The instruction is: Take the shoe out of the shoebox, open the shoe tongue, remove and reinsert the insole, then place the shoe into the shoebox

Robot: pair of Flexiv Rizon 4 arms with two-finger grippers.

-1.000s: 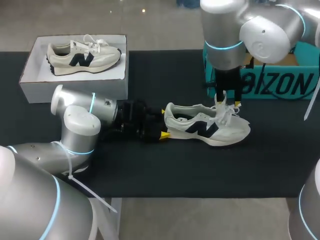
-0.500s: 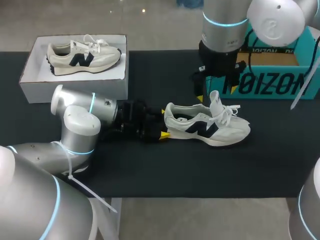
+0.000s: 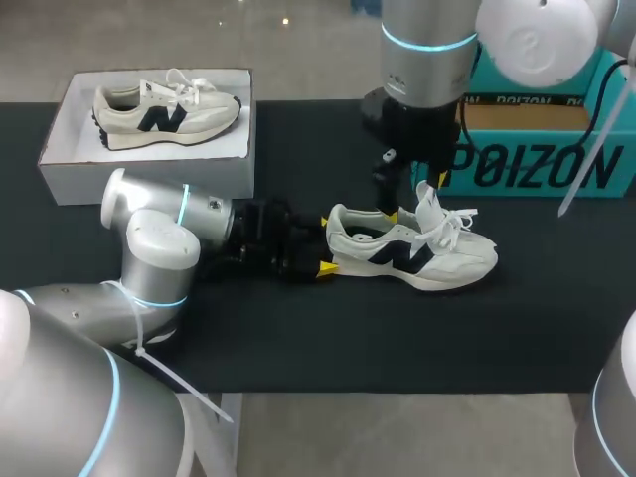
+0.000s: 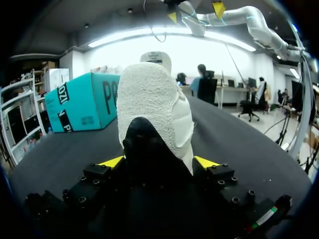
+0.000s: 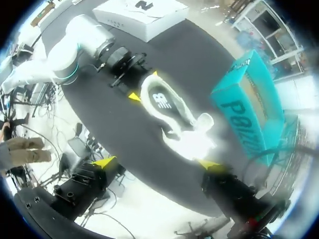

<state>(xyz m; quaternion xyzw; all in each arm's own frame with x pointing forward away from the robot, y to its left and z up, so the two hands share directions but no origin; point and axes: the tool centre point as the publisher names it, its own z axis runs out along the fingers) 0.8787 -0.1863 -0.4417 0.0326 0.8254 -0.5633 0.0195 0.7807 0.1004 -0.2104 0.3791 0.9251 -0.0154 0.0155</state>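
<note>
1. The shoe [image 3: 412,248] lies on its sole near the middle of the black worktop [image 3: 298,338]. Its toe points to the right edge and its heel to the left edge.
2. The tongue [image 3: 429,204] of the shoe stands upright, and the white laces [image 3: 459,224] hang loose beside it.
3. The left gripper [image 3: 324,246] lies low on the worktop at the heel of the shoe. In the left wrist view its two yellow tips press on the heel from both sides, so the left gripper [image 4: 158,162] is clenched on the shoe [image 4: 154,107].
4. The right gripper [image 3: 415,197] hangs above the shoe, over the tongue and the opening, and does not touch it.
5. In the right wrist view the fingers of the right gripper [image 5: 155,163] stand wide apart with nothing between them, and the shoe [image 5: 169,107] is seen well below.
6. A white shoebox [image 3: 149,164] stands at the far left corner of the worktop, open at the top. A second shoe [image 3: 164,109] lies inside it with the toe toward the right edge.
7. A teal box [image 3: 537,164] stands at the far right corner, behind the right arm and apart from the shoe.
</note>
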